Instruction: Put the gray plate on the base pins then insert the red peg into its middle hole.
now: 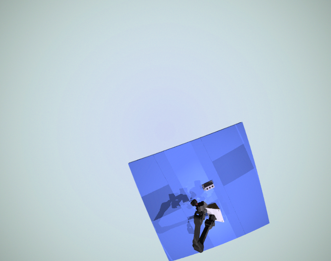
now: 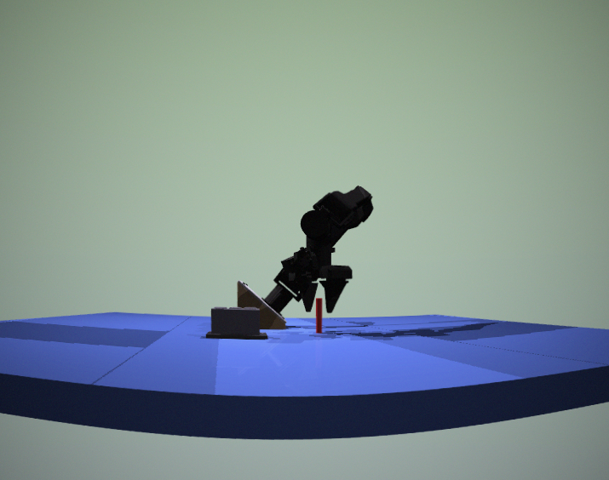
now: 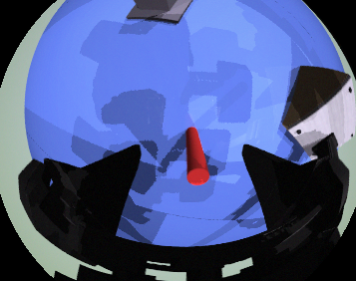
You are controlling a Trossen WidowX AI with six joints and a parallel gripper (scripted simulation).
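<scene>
The gray plate (image 1: 208, 189) (image 2: 235, 321) (image 3: 154, 3) is a thick block with dark round spots along its top. It sits level on the thin base (image 2: 237, 336) (image 3: 160, 16); the pins cannot be made out clearly. No red shows in the plate's middle hole in the top view. The red peg (image 2: 318, 324) (image 3: 196, 158) stands upright on the table, apart from the plate. My gripper (image 2: 318, 311) (image 3: 192, 149) is open and points down. Its fingertips stand either side of the peg's upper part, with gaps on both sides; the peg looks slightly nearer the right finger in the wrist view.
A white-topped wedge (image 1: 216, 215) (image 2: 252, 305) (image 3: 334, 117) stands beside the arm, at the right in the wrist view. The blue table (image 1: 188, 163) (image 2: 314, 372) has its far edge beyond the plate in the top view. Arm shadows cross the table.
</scene>
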